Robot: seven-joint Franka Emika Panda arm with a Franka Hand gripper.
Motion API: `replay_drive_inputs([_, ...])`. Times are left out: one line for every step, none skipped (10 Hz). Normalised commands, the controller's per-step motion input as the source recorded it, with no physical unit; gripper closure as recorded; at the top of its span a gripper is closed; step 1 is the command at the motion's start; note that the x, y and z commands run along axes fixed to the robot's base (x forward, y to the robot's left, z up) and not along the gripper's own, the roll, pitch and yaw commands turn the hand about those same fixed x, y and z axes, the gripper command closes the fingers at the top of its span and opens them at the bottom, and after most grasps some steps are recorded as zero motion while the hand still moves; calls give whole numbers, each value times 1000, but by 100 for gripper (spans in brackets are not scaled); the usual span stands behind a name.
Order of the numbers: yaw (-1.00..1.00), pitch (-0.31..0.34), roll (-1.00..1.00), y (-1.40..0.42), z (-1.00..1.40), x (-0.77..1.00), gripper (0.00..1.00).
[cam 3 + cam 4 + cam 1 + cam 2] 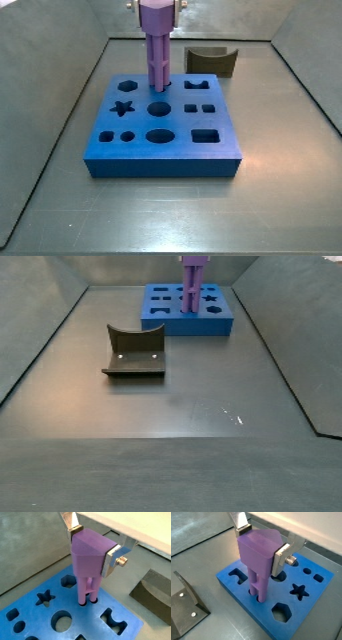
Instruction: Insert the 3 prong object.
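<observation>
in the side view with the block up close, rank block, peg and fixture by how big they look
1. Blue block, clearly largest.
2. Purple peg, held upright in the hand over the block.
3. Fixture, smallest here, but it stands farther back, so its true size is unsure.

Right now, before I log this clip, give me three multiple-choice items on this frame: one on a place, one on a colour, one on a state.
1. Where is the lower end of the 3 prong object?
A. At holes in the blue block
B. On the bare floor
C. On the fixture

2. What colour is the block with the cut-out shapes?
A. Red
B. Blue
C. Green

3. How does the gripper stand?
A. Open and well clear of the peg
B. Out of sight
C. Jaws shut on the peg's top

Answers:
1 A: in both wrist views the prongs meet the block's holes.
2 B: both side views show a blue block.
3 C: silver fingers press the peg's sides, above the block.

The fixture stands apart on the floor.
</observation>
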Motion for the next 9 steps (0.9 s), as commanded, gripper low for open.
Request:
replay_drive_inputs([-11,0,-66,0,-306,154,100])
replay_drive_inputs([-63,0,-61,0,-303,151,100])
replay_drive_inputs([-174,0,-47,0,-303,109,100])
replay_drive_inputs([-203,0,-51,0,-320,91,100])
replay_drive_inputs([-177,0,-70,0,-351,29,100])
replay_drive_inputs([-140,0,-69,0,-323,23,100])
replay_drive_inputs([-103,0,-81,0,-314,17,100])
replay_drive_inputs([-134,0,-64,0,-294,3,100])
replay_drive_inputs([-154,-3,-57,0,-331,0,100])
